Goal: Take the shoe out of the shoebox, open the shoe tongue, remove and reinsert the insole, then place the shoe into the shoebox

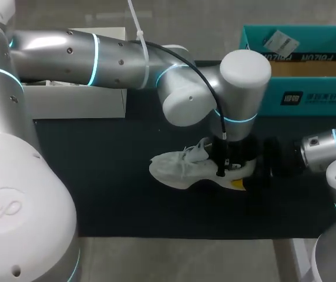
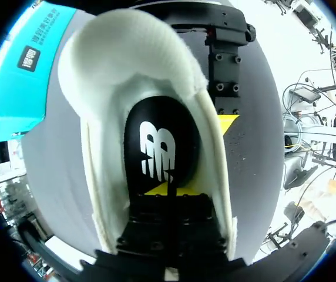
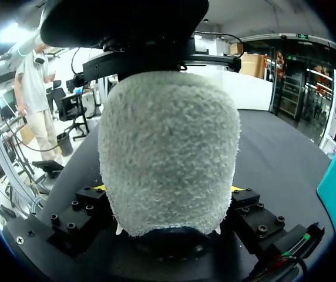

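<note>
Entry: left gripper (image 2: 169,189), tips drawn together, is resting on the insole (image 2: 156,135) inside the opening of the shoe (image 1: 177,167); I am not seeing whether it is pinching it. My right gripper (image 3: 168,191) is clamping the shoe's heel from both sides. The shoe is lying lengthwise, toe pointing away from that grip, with the shoebox (image 1: 309,97) standing apart behind its heel.

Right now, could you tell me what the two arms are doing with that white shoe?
The white shoe lies on the dark table, out of the teal shoebox. The right gripper is shut on its heel, while the left gripper reaches down into the opening, right over the black insole. The insole sits inside the shoe at this moment.
</note>
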{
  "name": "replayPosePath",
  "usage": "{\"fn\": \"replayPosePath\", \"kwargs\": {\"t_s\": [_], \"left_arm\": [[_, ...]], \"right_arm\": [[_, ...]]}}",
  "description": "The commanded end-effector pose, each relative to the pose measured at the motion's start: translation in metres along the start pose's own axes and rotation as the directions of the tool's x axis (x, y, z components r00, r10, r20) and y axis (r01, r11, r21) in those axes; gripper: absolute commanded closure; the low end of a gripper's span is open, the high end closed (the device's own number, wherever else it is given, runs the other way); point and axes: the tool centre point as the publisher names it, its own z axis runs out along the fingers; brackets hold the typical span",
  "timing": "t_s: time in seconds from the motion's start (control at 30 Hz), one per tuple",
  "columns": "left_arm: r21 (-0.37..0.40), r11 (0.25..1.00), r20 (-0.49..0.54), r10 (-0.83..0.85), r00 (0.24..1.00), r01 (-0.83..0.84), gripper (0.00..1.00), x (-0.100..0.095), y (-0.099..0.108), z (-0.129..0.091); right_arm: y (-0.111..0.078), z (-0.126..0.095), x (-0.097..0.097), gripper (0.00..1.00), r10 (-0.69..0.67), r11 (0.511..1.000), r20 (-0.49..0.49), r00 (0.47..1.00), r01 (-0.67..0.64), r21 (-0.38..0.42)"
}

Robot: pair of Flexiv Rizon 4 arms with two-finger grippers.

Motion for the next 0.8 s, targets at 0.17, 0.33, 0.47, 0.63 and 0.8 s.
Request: {"fn": "replayPosePath", "kwargs": {"t_s": [0.17,0.33,0.47,0.63,0.8], "left_arm": [[0.166,0.986,-0.031,-0.024,0.999,0.029,1.0,0.001,0.023,-0.015],[0.228,0.973,-0.037,-0.037,0.999,0.044,1.0,-0.002,0.029,-0.033],[0.268,0.962,-0.042,-0.034,0.999,0.044,1.0,-0.004,0.033,-0.043],[0.352,0.935,-0.09,-0.012,0.996,0.043,1.0,-0.007,0.037,-0.052],[0.468,0.883,-0.163,0.039,0.986,0.042,1.0,-0.007,0.042,-0.06]], "right_arm": [[-0.001,0.005,0.003,1.0,0.0,1.0,0.001,1.0,0.0,0.003],[-0.001,0.005,0.003,1.0,0.0,1.0,0.001,1.0,0.0,0.003],[-0.001,0.005,0.003,1.0,0.0,1.0,0.001,1.0,0.0,0.003],[-0.001,0.005,0.003,1.0,0.0,1.0,0.001,1.0,0.0,0.003],[-0.001,0.005,0.003,1.0,0.0,1.0,0.001,1.0,0.0,0.003]]}}
